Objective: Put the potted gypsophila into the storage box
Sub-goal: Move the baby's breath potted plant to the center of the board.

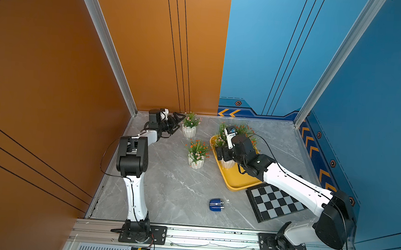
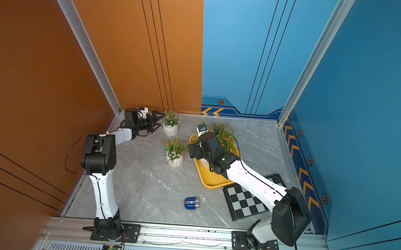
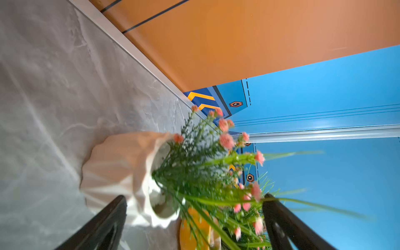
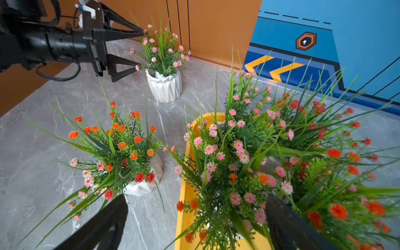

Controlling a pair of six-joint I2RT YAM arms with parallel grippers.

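Your left gripper (image 1: 182,121) gapes wide and empty, its jaws level with the foliage of the pink-flowered pot (image 1: 189,130), at upper centre in both top views. Close there and you may pinch only stems, and the pot could tip or slip. The orange-flowered pot (image 1: 195,162) stands nearer the camera, just left of the storage box (image 1: 236,180); a low carry may knock it. The right gripper (image 4: 195,197), also spread and empty, hovers over plants in the box, crowding the drop spot. The checkered board (image 1: 273,203) and a small blue object (image 1: 216,205) lie lower, clear.
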